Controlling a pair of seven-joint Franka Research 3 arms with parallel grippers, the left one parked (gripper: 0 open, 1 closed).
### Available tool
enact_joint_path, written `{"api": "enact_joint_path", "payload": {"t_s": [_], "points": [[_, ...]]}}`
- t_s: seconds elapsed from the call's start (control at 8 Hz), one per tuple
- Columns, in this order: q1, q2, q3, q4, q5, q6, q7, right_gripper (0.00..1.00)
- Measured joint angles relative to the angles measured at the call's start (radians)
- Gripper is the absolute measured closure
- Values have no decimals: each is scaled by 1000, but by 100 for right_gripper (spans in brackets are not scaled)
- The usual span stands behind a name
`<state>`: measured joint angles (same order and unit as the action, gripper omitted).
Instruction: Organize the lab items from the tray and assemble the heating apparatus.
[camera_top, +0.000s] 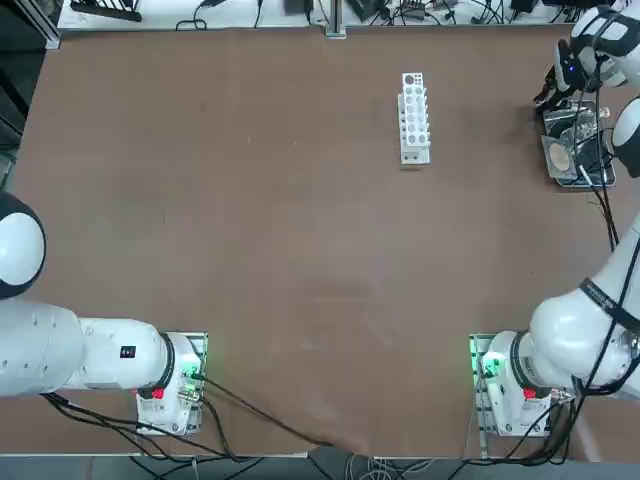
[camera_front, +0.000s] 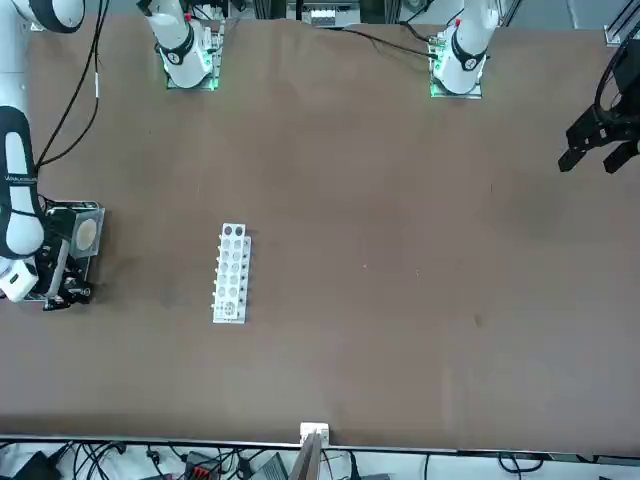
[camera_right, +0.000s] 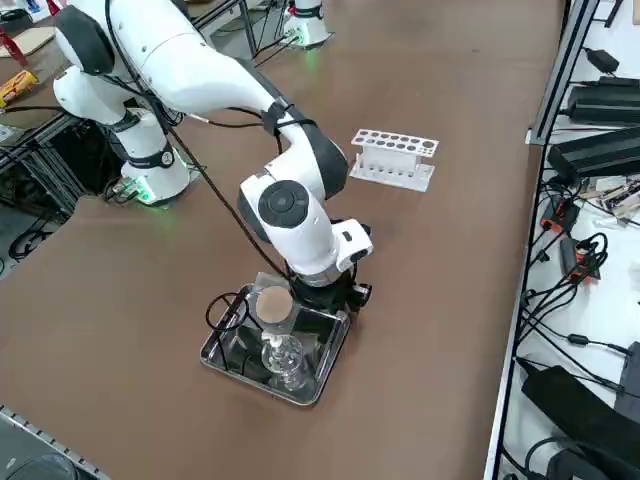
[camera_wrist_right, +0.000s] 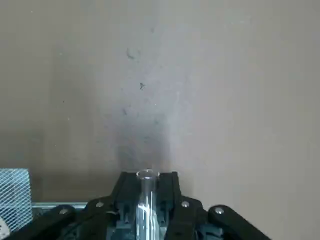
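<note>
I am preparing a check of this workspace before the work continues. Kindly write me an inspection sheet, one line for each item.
Surface: brown table, no spill seen.
Job's things: metal tray near the table's edge holds the glass burner, the grey mesh with its tan centre, and the black wire tripod.
Clutter: white tube rack, standing well apart from the tray.
Grippers: right pincer is down at the tray, with a clear glass tube at it; grip not confirmed.
Cables: black cable hangs along the right arm.
Surroundings: side bench with black equipment and loose leads.
</note>
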<state>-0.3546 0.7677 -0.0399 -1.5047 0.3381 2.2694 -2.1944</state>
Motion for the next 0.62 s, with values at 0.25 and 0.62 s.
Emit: {"api": "enact_joint_path", "payload": {"t_s": [0.25,0.62], "points": [[4,-3,7,65,2,-63,46,78],[28,-22,15,249,5,-282,209,78]]}}
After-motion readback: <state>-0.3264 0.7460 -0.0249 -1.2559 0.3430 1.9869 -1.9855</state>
